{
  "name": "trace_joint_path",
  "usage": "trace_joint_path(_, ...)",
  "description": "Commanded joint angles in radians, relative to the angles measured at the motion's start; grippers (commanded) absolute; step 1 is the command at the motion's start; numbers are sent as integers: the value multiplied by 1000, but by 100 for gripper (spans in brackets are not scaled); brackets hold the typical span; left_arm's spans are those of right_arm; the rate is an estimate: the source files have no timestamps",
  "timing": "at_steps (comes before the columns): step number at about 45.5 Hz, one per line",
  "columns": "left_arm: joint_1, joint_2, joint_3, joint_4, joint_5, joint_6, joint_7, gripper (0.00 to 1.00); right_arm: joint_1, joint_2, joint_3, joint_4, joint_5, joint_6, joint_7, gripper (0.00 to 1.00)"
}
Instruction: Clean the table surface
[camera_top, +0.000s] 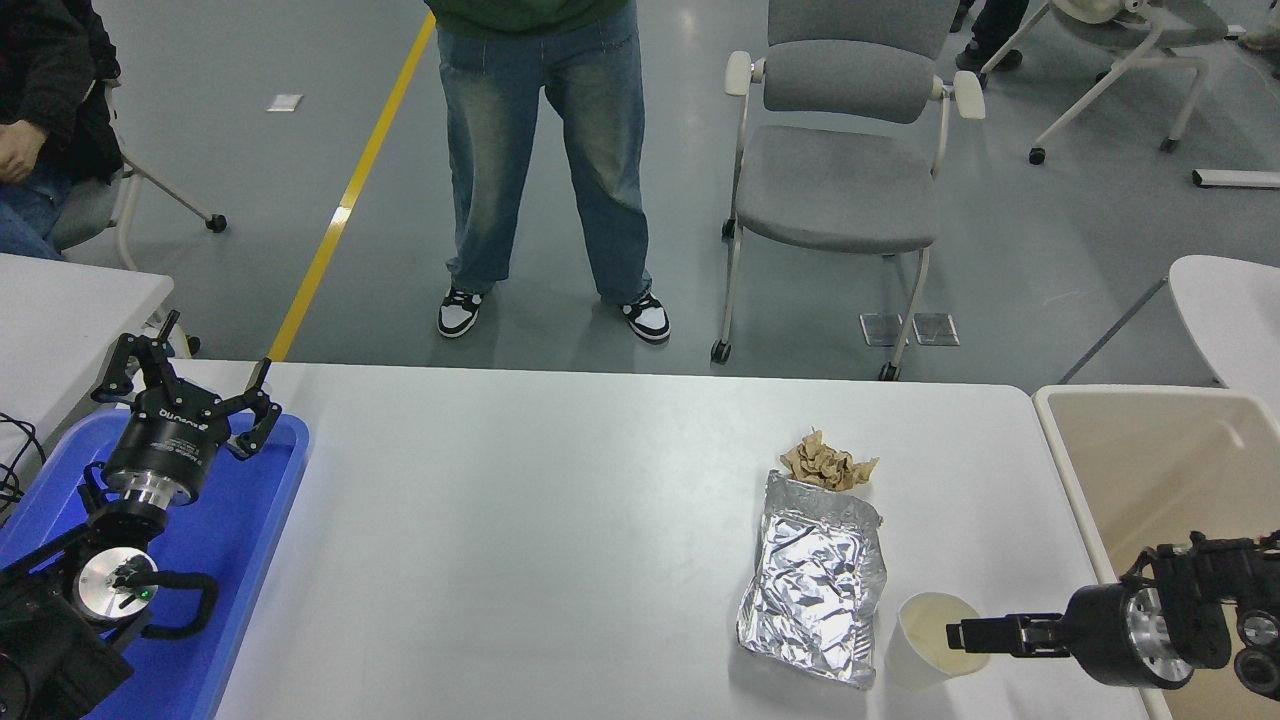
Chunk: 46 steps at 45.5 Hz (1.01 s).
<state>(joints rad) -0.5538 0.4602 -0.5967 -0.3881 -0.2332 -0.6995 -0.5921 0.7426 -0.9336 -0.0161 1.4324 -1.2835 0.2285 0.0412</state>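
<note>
The table surface (550, 520) is a wide white top. At its right front lie a crumpled silver foil bag (815, 580), a wad of brown paper (828, 463) at the bag's far end, and a white paper cup (925, 650) standing upright. My right gripper (960, 635) comes in from the right edge, low over the table, with its tip at the cup's open mouth. I see it side-on. My left gripper (190, 385) is parked open over the blue tray (250, 520) at the lower left.
A beige bin (1150, 460) stands against the table's right end, beside my right arm. A person in jeans (545, 150) stands at the far side. A grey chair (840, 180) is behind the table. Smaller white tabletops show at both side edges.
</note>
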Motion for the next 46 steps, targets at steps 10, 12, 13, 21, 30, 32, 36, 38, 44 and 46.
trace_joint_path(10, 0, 0, 0, 0, 0, 0, 0, 100, -9, 78, -2, -56, -5, 0, -23, 67)
trace_joint_path(12, 0, 0, 0, 0, 0, 0, 0, 100, -9, 82, -4, -56, -7, 2, -24, 62)
trace_joint_path(13, 0, 0, 0, 0, 0, 0, 0, 100, -9, 84, -4, -56, -7, 2, -24, 59)
trace_joint_path(21, 0, 0, 0, 0, 0, 0, 0, 100, 3, 81, -34, -55, 1, 17, -24, 0)
trace_joint_path(30, 0, 0, 0, 0, 0, 0, 0, 100, 9, 61, -38, -50, 12, 49, -41, 0)
trace_joint_path(32, 0, 0, 0, 0, 0, 0, 0, 100, 11, 55, -35, -49, 13, 51, -41, 0)
trace_joint_path(36, 0, 0, 0, 0, 0, 0, 0, 100, 17, 38, -28, -43, 18, 52, -41, 0)
trace_joint_path(38, 0, 0, 0, 0, 0, 0, 0, 100, 27, 24, -28, -32, 38, 54, -41, 0)
trace_joint_path(44, 0, 0, 0, 0, 0, 0, 0, 100, 75, -43, -30, 20, 95, 74, -41, 0)
trace_joint_path(46, 0, 0, 0, 0, 0, 0, 0, 100, 92, -73, -28, 42, 101, 86, -41, 0)
